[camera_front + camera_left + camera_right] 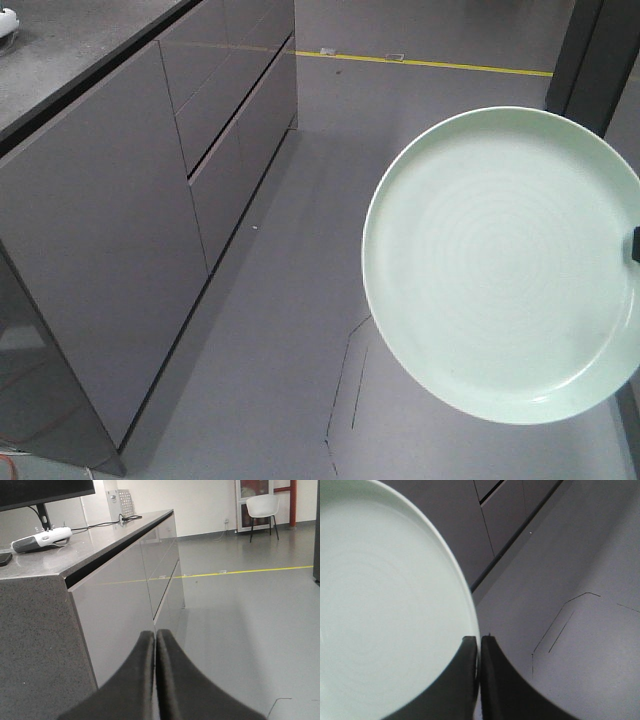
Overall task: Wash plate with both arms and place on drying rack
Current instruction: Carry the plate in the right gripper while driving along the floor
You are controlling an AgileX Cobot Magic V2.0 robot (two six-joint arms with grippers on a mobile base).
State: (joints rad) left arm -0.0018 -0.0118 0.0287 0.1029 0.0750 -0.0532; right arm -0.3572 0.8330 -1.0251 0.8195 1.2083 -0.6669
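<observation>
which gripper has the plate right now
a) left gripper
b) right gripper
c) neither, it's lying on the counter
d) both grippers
b: in the right wrist view the right gripper is closed on the rim of the plate, while the left gripper is shut with nothing in it and the plate hangs over the floor, not on the counter.

You're seeing the plate [500,265] showing pale mint-green with faint concentric rings, the left claw [155,632] and right claw [479,640] showing black, the tabletop [75,550] showing speckled grey, and a yellow line [420,63] crossing the grey floor [300,300].
</observation>
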